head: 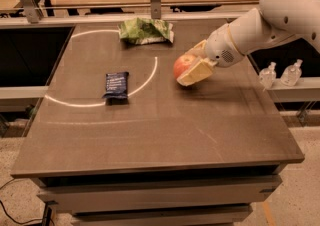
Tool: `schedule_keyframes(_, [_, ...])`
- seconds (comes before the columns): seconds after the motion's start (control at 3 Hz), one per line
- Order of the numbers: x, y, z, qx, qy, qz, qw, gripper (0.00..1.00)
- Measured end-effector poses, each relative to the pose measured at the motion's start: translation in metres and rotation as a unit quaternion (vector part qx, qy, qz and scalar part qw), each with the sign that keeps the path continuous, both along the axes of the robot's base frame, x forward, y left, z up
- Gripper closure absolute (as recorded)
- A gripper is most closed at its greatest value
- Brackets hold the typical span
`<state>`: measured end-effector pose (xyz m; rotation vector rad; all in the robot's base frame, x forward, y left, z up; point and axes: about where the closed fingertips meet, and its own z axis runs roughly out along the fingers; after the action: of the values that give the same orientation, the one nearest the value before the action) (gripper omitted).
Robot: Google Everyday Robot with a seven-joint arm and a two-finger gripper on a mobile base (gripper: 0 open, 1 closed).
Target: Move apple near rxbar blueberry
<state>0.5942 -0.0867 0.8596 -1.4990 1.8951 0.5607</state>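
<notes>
The red-orange apple [180, 63] is right of the table's middle, held between the pale fingers [196, 73] of my gripper [189, 65]. The gripper is shut on the apple, and my white arm reaches in from the upper right. I cannot tell whether the apple touches the table. The rxbar blueberry [116, 85], a small flat dark blue wrapper, lies on the table to the left of the apple, well apart from it.
A green and white chip bag [146, 31] lies at the back of the brown table [165, 135]. A bright curved line of light crosses the table's left half. Two small bottles [280, 74] stand off the right edge. A cluttered desk stands behind.
</notes>
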Motion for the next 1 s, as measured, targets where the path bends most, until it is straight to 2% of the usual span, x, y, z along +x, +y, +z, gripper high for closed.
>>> schedule_keyframes(0.33, [-0.003,0.034,0.002,0.024,0.000,0.038,0.9990,1.00])
schedule_keyframes(0.67, [-0.005,0.071,0.001,0.037,0.003,0.082,0.9959,1.00])
schedule_keyframes(1.0, [-0.006,0.108,0.001,0.050,0.004,0.130,0.9902,1.00])
